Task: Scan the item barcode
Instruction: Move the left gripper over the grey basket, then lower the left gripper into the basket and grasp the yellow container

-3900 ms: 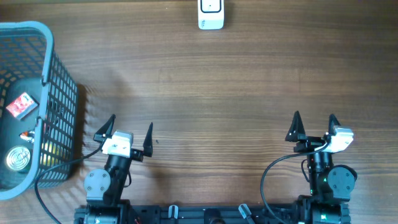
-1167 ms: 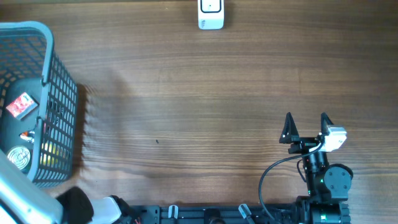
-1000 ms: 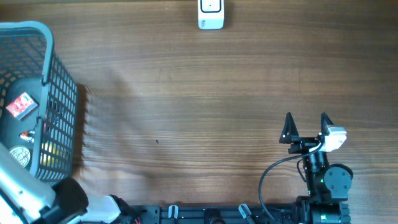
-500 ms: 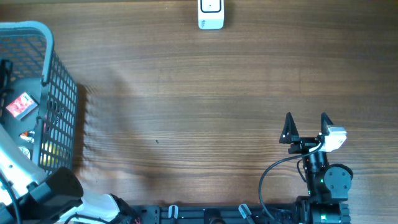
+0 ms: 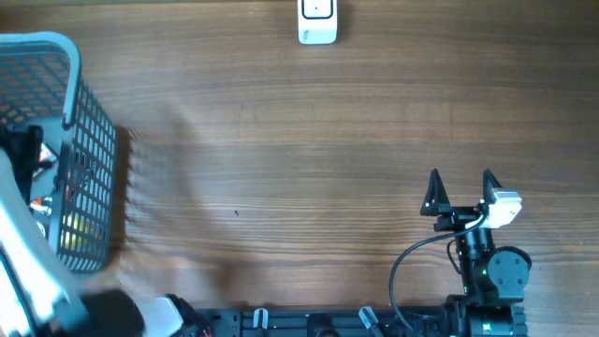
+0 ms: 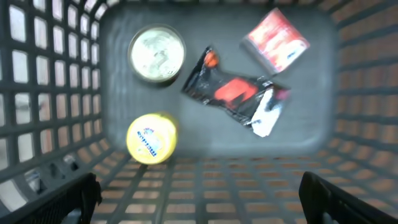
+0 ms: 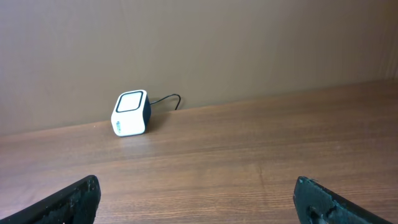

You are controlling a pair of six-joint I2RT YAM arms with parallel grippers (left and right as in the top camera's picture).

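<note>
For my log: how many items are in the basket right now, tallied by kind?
Round tins: 2 (silver-lidded tin, yellow-lidded tin)
Black-and-red foil packet: 1
Small red box: 1
Total: 4, all lying on the floor of the basket

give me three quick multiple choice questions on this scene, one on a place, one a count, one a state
1. How many items lie in the basket? A two B four C six
2. Where is the scanner? A at the table's far edge B in the basket C under the right arm
3. The left fingers are: A out of view B shut on an item C open and empty
Key: B, can, tin, packet, box; A, it stands alone there; C, spread wide above the basket.
</note>
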